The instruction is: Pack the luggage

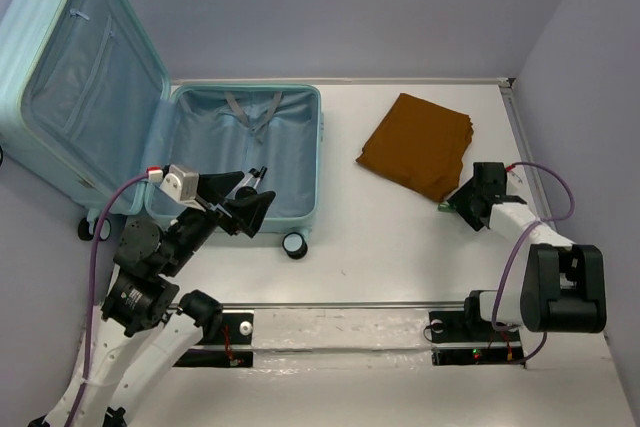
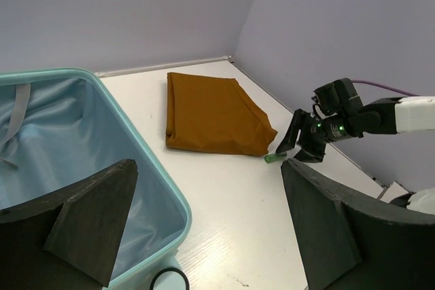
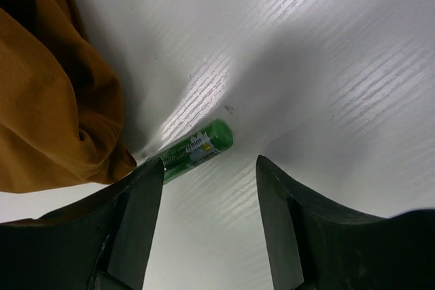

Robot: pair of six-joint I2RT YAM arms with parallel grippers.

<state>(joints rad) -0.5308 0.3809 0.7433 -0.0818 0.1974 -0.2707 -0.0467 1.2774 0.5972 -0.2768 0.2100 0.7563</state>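
The open aqua suitcase (image 1: 285, 152) lies on the counter (image 1: 380, 237) at upper left. The left gripper (image 1: 243, 199), spread wide and empty, hovers at its near rim. The right gripper (image 3: 207, 164), partly open, straddles a small green tube (image 3: 197, 147) beside the folded brown cloth (image 1: 415, 142), clamping nothing.

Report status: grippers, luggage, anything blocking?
Left gripper open above luggage edge. Right gripper open at green tube by brown cloth. Luggage open, a few small items seen inside. No obstruction seen.

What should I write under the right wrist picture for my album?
A small green tube beside the brown cloth, with the right end effector poised over it.
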